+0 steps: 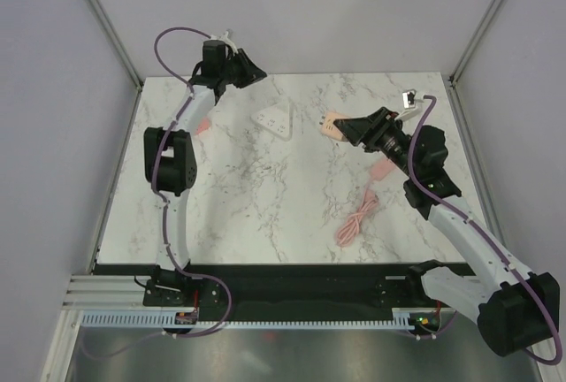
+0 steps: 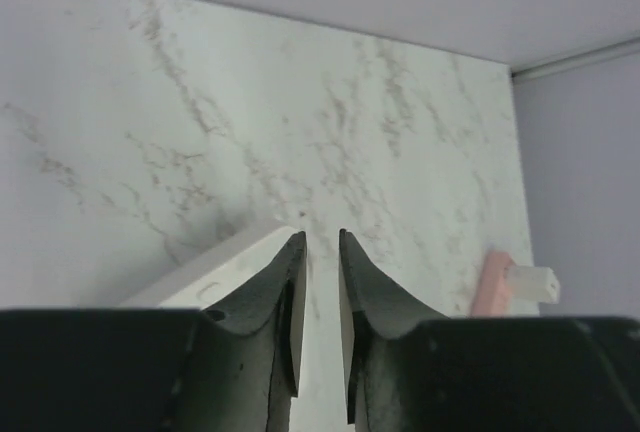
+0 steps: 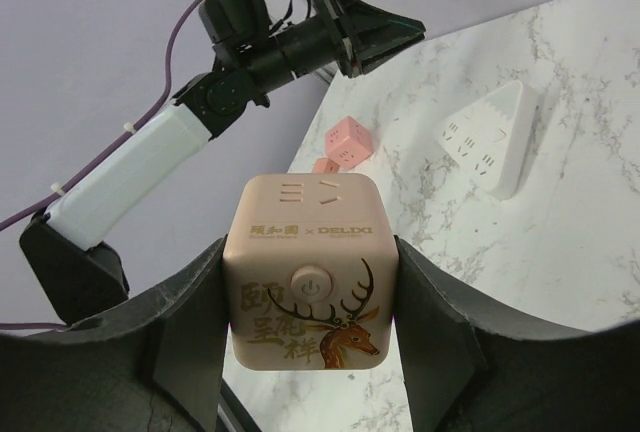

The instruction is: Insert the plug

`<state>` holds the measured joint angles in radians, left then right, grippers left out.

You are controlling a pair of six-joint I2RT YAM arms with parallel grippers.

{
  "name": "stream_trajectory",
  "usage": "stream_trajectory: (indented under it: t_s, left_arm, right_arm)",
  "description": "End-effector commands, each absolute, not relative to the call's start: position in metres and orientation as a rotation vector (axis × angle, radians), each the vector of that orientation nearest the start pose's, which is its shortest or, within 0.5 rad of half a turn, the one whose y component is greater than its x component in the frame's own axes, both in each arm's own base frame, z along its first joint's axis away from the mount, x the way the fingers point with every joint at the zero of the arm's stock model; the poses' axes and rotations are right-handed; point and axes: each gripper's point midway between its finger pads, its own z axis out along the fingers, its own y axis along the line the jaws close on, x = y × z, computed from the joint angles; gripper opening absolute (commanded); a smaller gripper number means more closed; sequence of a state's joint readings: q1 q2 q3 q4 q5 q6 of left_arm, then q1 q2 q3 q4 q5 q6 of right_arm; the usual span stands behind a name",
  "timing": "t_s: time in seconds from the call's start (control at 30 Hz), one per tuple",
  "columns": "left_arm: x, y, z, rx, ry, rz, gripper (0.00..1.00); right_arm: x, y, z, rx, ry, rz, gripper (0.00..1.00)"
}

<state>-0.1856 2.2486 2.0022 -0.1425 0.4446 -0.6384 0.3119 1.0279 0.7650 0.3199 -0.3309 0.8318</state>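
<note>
My right gripper is shut on a pale pink cube socket with a gold deer print and a power button, and holds it above the table's back right part. The cube's upper face shows socket slots. A pink cable lies coiled on the table under the right arm. My left gripper hovers at the back left, jaws together and empty. A pink piece with a white end lies by the wall in the left wrist view.
A white triangular power strip lies between the two grippers and shows under my left fingers. A small pink cube and a smaller pink piece sit near the left arm. Walls enclose the table.
</note>
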Motion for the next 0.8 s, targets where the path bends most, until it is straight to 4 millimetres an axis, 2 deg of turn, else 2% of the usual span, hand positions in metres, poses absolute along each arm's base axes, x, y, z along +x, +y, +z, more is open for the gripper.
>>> stream_trajectory:
  t_s: [0.0,0.03,0.13,0.17,0.2,0.27,0.37,0.57,0.6,0.63,0.67,0.7,0.73,0.77]
  left_arm:
    - [0.620,-0.194,0.142,-0.216,2.191,-0.760,0.24]
    - [0.624,-0.192,0.117,-0.242,2.225,-0.756,0.23]
    - [0.636,-0.191,0.108,-0.286,2.216,-0.769,0.22]
    - [0.639,-0.191,0.093,-0.304,2.233,-0.765,0.22]
    - [0.643,-0.191,0.094,-0.305,2.221,-0.763,0.22]
    - [0.648,-0.190,0.079,-0.324,2.229,-0.752,0.26]
    - [0.649,-0.195,0.071,-0.328,2.236,-0.786,0.25]
    - [0.624,-0.212,0.053,-0.347,2.321,-0.916,0.24]
    - [0.615,-0.213,0.044,-0.349,2.354,-0.923,0.25]
    - [0.610,-0.216,0.050,-0.334,2.356,-0.942,0.25]
    - [0.605,-0.218,0.050,-0.330,2.368,-0.951,0.25]
    - [0.593,-0.220,0.039,-0.334,2.406,-0.951,0.25]
    - [0.588,-0.222,0.050,-0.314,2.399,-0.953,0.24]
    - [0.576,-0.221,0.038,-0.329,2.440,-0.944,0.25]
  right_arm:
    - [0.326,0.191,0.332,0.089,1.587,1.085,0.00]
    - [0.327,0.190,0.331,0.084,1.589,1.076,0.00]
    - [0.332,0.188,0.328,0.067,1.605,1.033,0.00]
    - [0.334,0.189,0.316,0.055,1.654,1.001,0.00]
    - [0.336,0.188,0.319,0.047,1.658,0.986,0.00]
    - [0.339,0.189,0.306,0.039,1.718,0.965,0.00]
    - [0.337,0.190,0.305,0.014,1.724,0.958,0.00]
    - [0.341,0.186,0.298,0.008,1.751,0.905,0.00]
    - [0.344,0.183,0.295,0.012,1.779,0.871,0.00]
    - [0.348,0.178,0.290,-0.007,1.804,0.803,0.00]
    - [0.350,0.172,0.268,0.006,1.901,0.746,0.00]
    - [0.357,0.165,0.275,0.018,1.898,0.688,0.00]
    - [0.360,0.162,0.271,0.007,1.920,0.651,0.00]
    - [0.363,0.160,0.269,-0.009,1.957,0.609,0.00]
